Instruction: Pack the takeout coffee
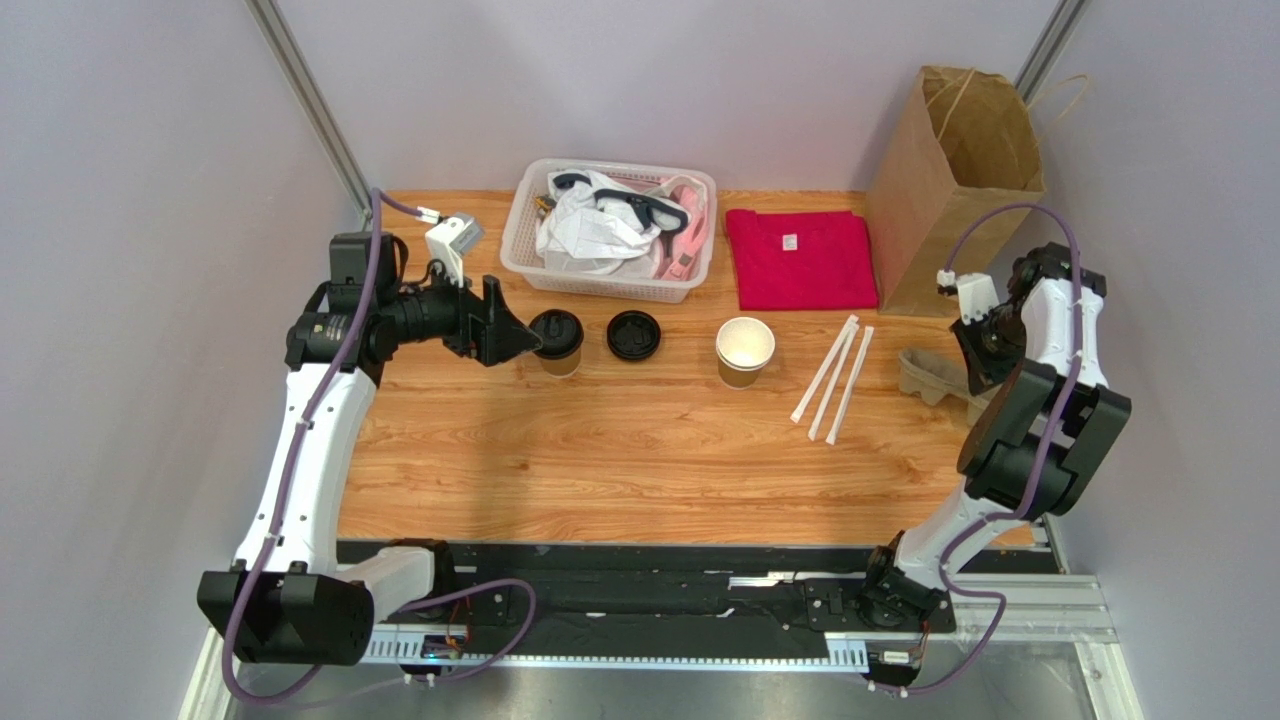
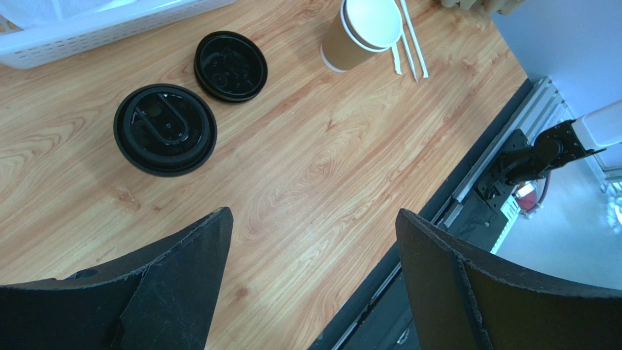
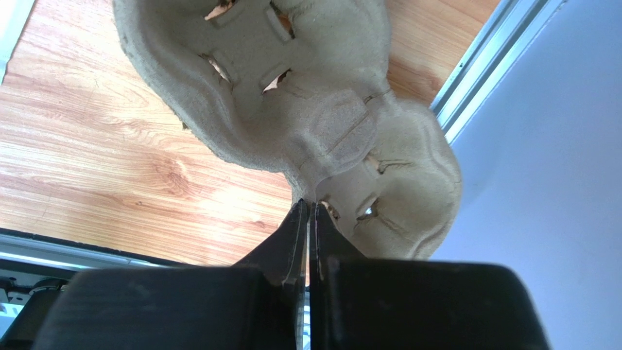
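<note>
Wooden table (image 1: 601, 480), loose lid (image 1: 633, 335) between takeout coffee (image 1: 556, 333) and open cup (image 1: 744, 348), pulp tray (image 3: 321, 124)

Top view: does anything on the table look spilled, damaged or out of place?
Nothing is spilled or damaged. One paper cup stands open, with a black lid lying loose between it and the lidded cup. The pulp tray sits near the right edge of the table, its rim pinched by the shut right gripper.
</note>
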Action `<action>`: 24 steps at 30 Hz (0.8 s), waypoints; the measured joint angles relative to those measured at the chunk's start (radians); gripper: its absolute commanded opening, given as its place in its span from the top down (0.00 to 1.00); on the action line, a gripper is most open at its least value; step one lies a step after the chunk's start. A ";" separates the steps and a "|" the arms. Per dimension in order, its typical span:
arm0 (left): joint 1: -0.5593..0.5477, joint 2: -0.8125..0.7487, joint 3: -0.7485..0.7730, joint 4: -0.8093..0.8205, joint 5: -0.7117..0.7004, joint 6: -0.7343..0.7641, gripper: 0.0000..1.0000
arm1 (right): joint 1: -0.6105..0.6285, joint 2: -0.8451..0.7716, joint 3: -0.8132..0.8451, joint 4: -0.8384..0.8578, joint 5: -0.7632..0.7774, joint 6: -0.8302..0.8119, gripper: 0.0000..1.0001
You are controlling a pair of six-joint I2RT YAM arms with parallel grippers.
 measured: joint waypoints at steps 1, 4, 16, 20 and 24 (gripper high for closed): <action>0.000 0.000 0.000 0.000 0.000 0.000 0.09 | 0.000 -0.005 0.000 0.001 0.000 0.000 1.00; 0.000 0.002 0.000 0.000 0.000 0.000 0.09 | 0.001 -0.021 -0.005 0.009 0.000 0.000 1.00; 0.000 0.006 0.000 0.000 0.000 0.005 0.09 | 0.049 -0.124 -0.142 0.076 0.012 0.000 0.95; 0.000 0.006 0.000 0.000 -0.001 0.014 0.09 | 0.045 -0.122 -0.129 0.049 -0.004 0.002 0.81; 0.000 0.006 0.000 -0.002 -0.001 0.023 0.09 | 0.037 -0.121 -0.082 0.017 -0.031 0.019 0.38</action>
